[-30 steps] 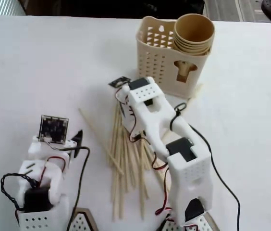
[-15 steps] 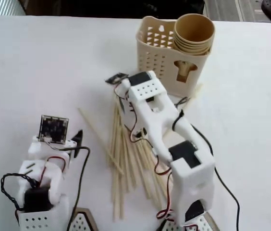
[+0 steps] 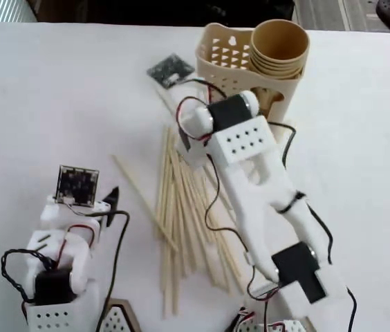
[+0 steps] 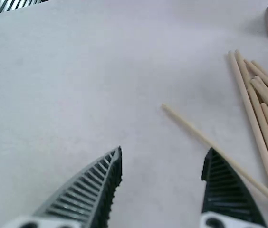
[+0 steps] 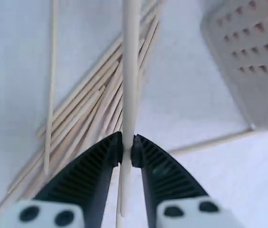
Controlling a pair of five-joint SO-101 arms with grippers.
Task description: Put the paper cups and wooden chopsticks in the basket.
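Pinching one wooden chopstick in the right gripper, just beside the basket.
Clamped tight on it above the loose chopstick pile on the table; paper cups stacked inside the basket; left gripper spread wide near a stray chopstick.

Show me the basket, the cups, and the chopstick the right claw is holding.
basket [image 3: 216,77], high view, perforated front wall.
cups [image 3: 281,40], high view, inside of the top cup.
held chopstick [image 5: 130,71], right wrist view, middle of the shaft.
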